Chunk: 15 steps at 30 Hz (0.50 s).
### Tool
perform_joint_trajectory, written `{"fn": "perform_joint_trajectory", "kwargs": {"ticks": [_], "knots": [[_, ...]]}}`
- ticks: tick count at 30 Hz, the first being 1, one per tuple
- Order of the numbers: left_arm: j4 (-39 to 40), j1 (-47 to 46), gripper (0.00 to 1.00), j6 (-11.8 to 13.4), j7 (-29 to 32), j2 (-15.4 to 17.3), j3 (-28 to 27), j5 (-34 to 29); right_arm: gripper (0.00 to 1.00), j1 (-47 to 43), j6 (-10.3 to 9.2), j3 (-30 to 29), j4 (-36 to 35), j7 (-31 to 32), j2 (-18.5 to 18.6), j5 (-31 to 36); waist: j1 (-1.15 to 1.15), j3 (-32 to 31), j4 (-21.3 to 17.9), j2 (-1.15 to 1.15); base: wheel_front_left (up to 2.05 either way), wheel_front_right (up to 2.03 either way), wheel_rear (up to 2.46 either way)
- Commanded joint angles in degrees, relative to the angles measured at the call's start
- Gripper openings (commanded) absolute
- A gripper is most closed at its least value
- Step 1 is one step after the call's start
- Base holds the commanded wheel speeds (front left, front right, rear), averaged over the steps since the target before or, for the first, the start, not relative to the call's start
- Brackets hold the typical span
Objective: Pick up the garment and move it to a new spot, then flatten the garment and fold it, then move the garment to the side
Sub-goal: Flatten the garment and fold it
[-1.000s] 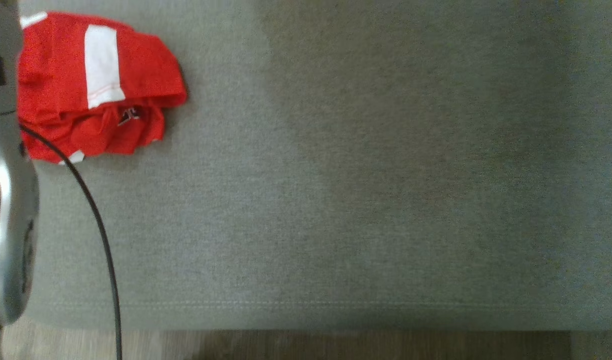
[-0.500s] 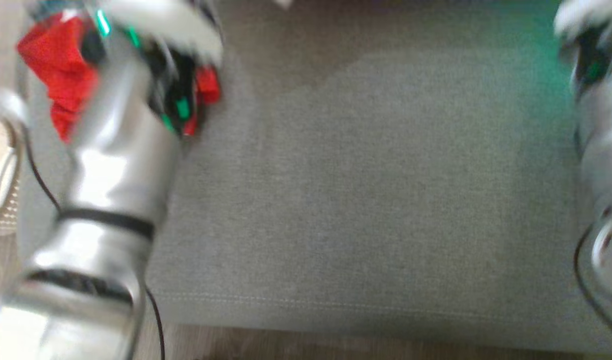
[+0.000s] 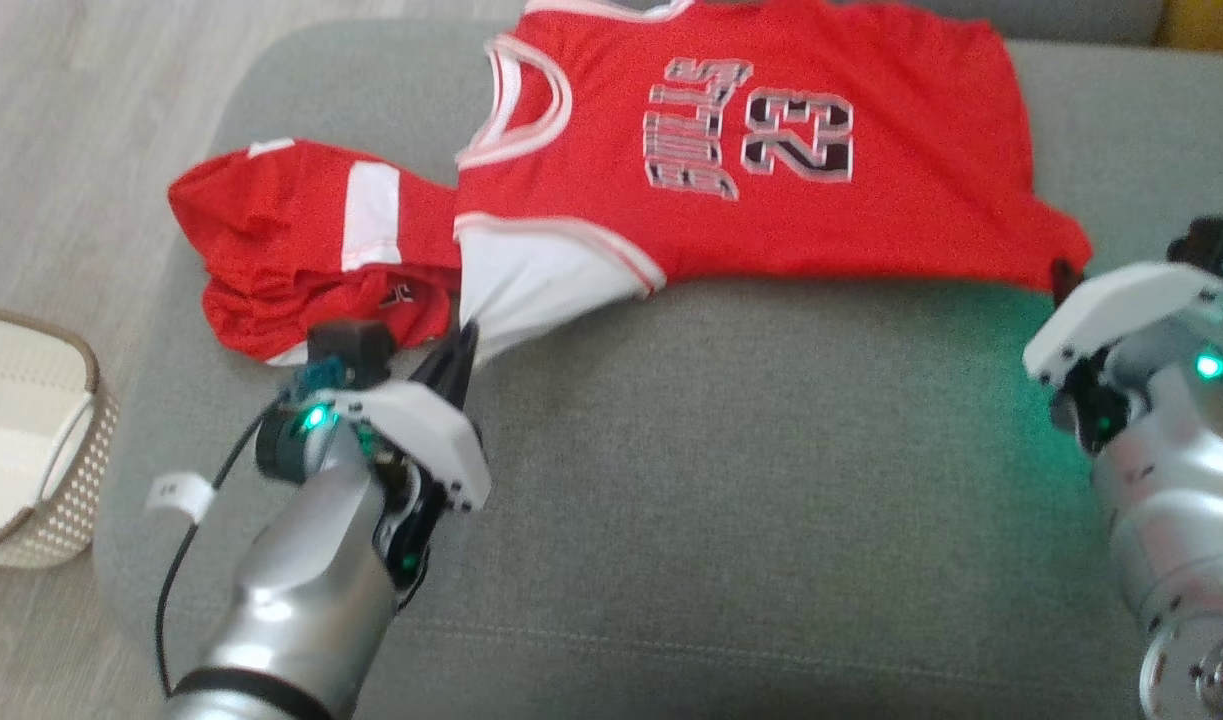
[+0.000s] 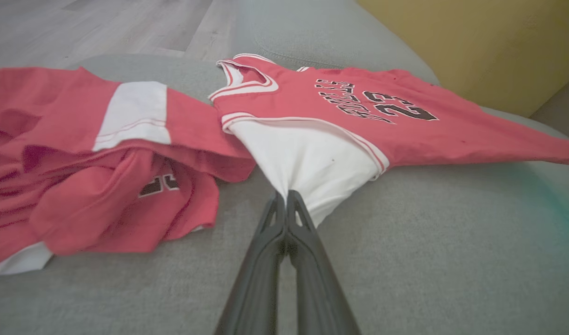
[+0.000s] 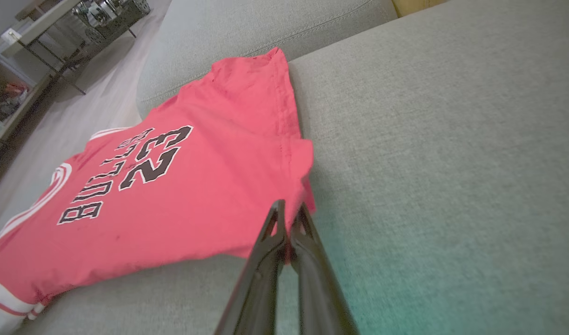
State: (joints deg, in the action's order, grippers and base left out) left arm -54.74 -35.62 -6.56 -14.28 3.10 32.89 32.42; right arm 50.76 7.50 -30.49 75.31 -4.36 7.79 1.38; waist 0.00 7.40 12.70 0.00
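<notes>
The garment, a red jersey with black "BULLS 23" lettering and white trim, lies stretched across the back of the grey sofa cushion. My left gripper is shut on its white panel, which is pulled to a point at the fingertips. My right gripper is shut on the jersey's hem corner at the right. The jersey lies spread between the two grips, mostly on the cushion.
A second red piece with a white stripe lies crumpled on the cushion left of the jersey, touching it. A pale woven basket stands on the wood floor at the far left. The cushion's front seam runs along the bottom.
The head camera has swung, so the whole picture shifted. Earlier only the crumpled red piece and my left arm showed; now both grippers show, holding the spread jersey.
</notes>
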Motion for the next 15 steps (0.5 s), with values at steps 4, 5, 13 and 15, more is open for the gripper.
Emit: {"fn": "perform_joint_trajectory", "kwargs": {"ticks": [4,5,13,15], "knots": [[1.20,1.10,0.00,-0.25,-0.69,2.99,0.49,-1.21,0.00,-1.20,-0.01,2.79,-1.38,0.22,0.57,1.76,0.00,-3.54,-0.20,0.00,0.00,0.00,0.00],[1.29,1.71,0.00,-0.29,-0.65,3.22,0.66,-1.13,0.00,-1.60,-0.01,3.14,-1.38,0.26,0.58,1.97,0.00,-4.00,-0.30,0.00,0.00,0.00,0.00],[3.12,6.18,0.00,-0.56,1.58,4.76,1.49,0.51,0.00,-4.31,-0.01,7.15,-1.37,2.04,-0.10,2.39,0.00,-6.91,-0.87,0.00,0.00,0.00,0.00],[4.39,7.68,0.00,-0.63,2.58,5.32,1.61,1.31,0.00,-5.26,-0.01,9.31,-1.36,2.22,-0.32,2.18,0.00,-7.70,-1.06,0.00,0.00,0.00,0.00]]}}
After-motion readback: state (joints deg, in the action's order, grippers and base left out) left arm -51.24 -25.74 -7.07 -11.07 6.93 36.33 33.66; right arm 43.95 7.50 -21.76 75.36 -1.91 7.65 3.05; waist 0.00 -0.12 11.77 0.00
